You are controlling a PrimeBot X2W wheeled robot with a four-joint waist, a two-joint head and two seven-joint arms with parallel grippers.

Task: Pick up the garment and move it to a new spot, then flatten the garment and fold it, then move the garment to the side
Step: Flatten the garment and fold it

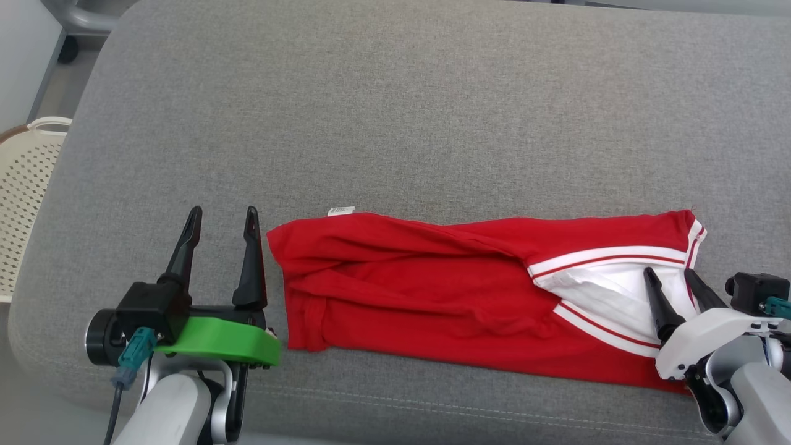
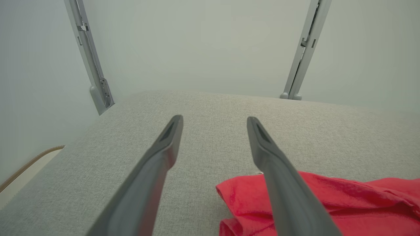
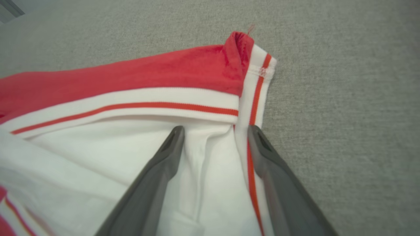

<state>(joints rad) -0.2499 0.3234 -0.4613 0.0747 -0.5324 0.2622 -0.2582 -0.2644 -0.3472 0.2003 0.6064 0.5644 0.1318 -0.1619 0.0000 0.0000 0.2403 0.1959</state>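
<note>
The red fabric garment with white, red-striped trim (image 1: 432, 290) lay as a long, partly folded band on the grey fabric-covered cushion (image 1: 401, 111). Its long axis ran from the robot's left to its right, close to the cushion's near edge.

Each arm stood at one end of that axis. The left pincer (image 1: 224, 213) sat just beside the garment's plain red end, fingers spread and empty, pointing away from the robot over bare cushion. In the left wrist view the red corner (image 2: 239, 193) lay low and to the right of that pincer (image 2: 214, 119), so the cloth was off to its inner side, not between the fingers.

The right pincer (image 1: 668, 272) was over the white panel at the other end, also spread and grasping nothing. In its wrist view the pincer (image 3: 215, 129) pointed along the striped border (image 3: 259, 85). Whether the tips touched the cloth could not be told.

A wide stretch of bare cushion lay beyond the garment, with little margin on the near side. A cream perforated basket (image 1: 25, 185) stood off the cushion's left edge, so any shift leftward probably had limited room.
</note>
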